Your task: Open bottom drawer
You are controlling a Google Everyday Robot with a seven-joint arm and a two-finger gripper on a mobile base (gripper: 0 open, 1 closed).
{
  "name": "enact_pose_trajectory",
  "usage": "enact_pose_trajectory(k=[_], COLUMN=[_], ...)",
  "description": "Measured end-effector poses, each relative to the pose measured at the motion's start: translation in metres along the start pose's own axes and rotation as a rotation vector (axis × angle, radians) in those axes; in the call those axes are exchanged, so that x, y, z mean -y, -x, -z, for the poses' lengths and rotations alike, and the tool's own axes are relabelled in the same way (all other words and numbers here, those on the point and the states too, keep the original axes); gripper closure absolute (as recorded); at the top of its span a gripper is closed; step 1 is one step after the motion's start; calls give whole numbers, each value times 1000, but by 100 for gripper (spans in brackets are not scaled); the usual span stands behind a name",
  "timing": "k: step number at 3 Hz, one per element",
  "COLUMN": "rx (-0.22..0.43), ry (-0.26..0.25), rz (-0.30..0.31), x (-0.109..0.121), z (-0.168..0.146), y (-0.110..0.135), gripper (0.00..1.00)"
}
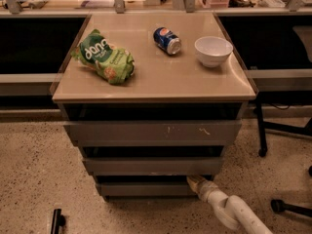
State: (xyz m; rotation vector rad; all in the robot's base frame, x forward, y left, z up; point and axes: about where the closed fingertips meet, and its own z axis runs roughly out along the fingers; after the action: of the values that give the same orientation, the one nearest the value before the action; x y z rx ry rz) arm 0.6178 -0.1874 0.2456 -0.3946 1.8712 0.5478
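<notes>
The bottom drawer is the lowest and narrowest of three plain grey fronts in a low cabinet, just above the floor. Its front stands slightly forward of the dark gap above it. My gripper comes in from the lower right on a white arm and sits at the drawer's top right corner, in the gap under the middle drawer. Its tip is tucked against the drawer edge. The top drawer is the widest, with pale scratches.
On the beige cabinet top lie a green snack bag, a blue soda can on its side and a white bowl. Chair legs and castors stand to the right. A black object lies on the speckled floor at lower left.
</notes>
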Motion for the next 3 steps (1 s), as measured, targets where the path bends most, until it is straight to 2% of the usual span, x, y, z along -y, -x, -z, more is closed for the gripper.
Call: enact_pose_trajectory(k=[1,3], rx=[0,-102], ry=[0,-38], rz=[0,41], x=[0,6], z=[0,-18], y=[0,-14], gripper=[100,100])
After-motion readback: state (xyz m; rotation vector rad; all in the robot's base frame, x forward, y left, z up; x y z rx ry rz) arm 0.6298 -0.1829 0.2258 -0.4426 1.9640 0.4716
